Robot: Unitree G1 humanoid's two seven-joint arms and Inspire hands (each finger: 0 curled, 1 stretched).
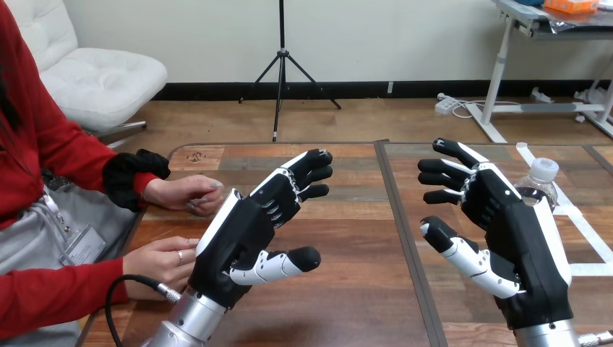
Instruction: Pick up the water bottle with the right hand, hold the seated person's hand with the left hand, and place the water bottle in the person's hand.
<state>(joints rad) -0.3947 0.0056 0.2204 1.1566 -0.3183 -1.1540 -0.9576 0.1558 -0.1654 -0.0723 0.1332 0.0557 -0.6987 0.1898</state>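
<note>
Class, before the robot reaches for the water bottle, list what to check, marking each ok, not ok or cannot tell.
1. Right hand open: ok.
2. Water bottle upright, cap on: ok.
3. Bottle's base free of clutter: cannot tell, right hand hides it.
4. Left hand open: ok.
5. Person's hands within reach at the table's left edge: ok.
6. A person's palm turned up to receive: not ok.
</note>
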